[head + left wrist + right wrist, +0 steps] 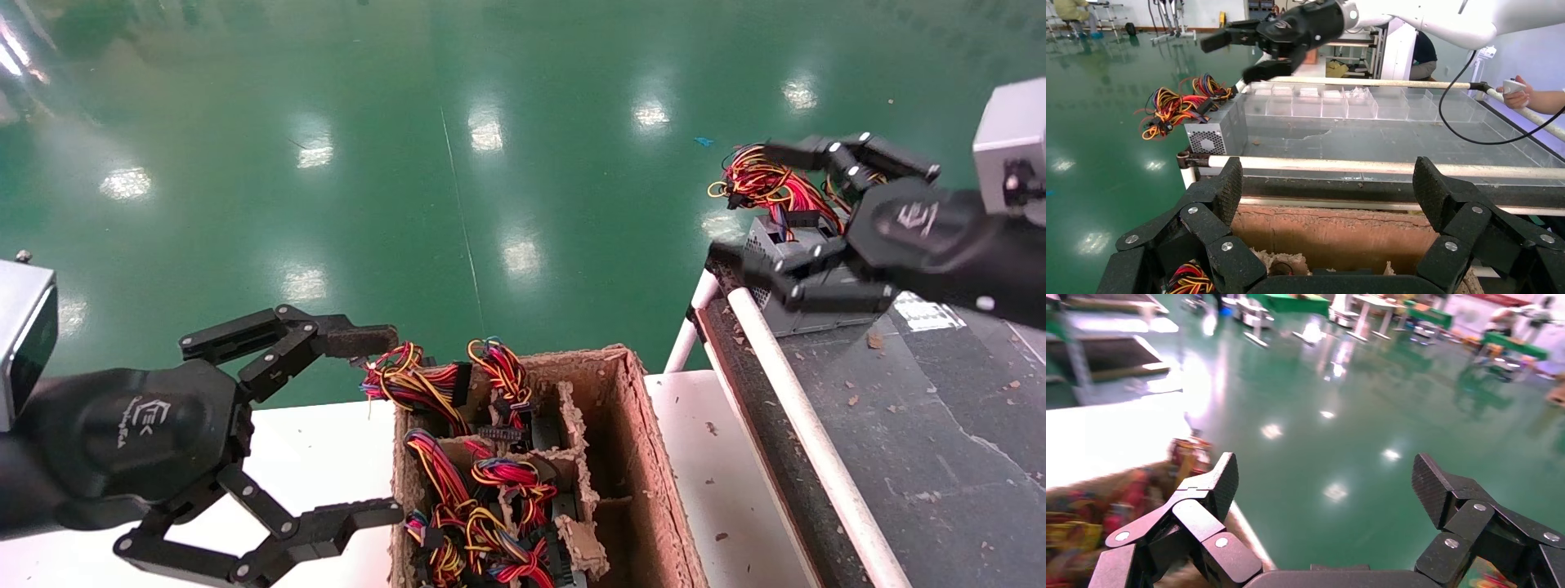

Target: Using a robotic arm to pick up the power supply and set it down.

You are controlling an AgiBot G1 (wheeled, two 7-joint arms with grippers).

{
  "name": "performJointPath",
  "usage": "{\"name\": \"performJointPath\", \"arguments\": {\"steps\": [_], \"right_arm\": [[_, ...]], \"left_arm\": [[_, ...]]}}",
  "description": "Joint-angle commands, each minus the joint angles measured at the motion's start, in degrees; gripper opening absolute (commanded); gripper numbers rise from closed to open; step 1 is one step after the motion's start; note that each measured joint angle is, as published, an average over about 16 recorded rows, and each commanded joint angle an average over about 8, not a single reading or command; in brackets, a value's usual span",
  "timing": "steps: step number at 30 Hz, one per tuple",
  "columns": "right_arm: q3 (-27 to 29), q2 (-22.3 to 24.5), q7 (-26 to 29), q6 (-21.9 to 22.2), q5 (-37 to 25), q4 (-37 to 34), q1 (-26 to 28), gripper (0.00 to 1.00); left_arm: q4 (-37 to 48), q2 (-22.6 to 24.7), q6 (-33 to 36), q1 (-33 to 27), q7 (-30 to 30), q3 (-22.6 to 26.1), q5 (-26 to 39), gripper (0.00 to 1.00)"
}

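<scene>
Nearest to me, my left gripper hangs over the white table just beside the cardboard box, its 2 black fingers spread wide with nothing between them; the arm behind it runs off the edge of the head view. The box is torn and ragged along its rim, and its near end is cut off, so I cannot see how far it goes. Inside, paper dividers split it into cells stuffed with bundles of red, yellow and black wires; whatever units lie under those wires are mostly hidden. The cell along the box's right side looks dark and I cannot make out its bottom. Further off and to my right stands a bench with a dark, scuffed belt edged by a white rail. At its far end sits the power supply, a grey metal box with a round fan grille, resting on the belt with its wire bundle hanging out past the edge over the green floor. My right gripper is there too, fingers apart; from the left wrist view it hovers just above the unit without touching it, while the head view partly hides the unit behind the palm.
</scene>
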Motion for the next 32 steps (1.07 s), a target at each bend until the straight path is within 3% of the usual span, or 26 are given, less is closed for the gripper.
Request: {"name": "performJointPath", "arguments": {"steps": [1,20,32], "right_arm": [[0.33,0.44,1.40,-0.75,1.21,2.38,-1.68,1.00],[3.22,4.31,13.54,-7.32,11.81,23.29,-16.42,1.00],[3.48,4.59,14.02,-7.70,12.58,24.46,-17.29,1.00]], "left_arm": [[0.00,0.00,0.00,0.00,0.00,0.00,0.00,1.00],[0.00,0.00,-0.01,0.00,0.01,0.01,-0.01,1.00],[0.01,-0.01,-0.02,0.01,0.01,0.00,-0.02,1.00]]}}
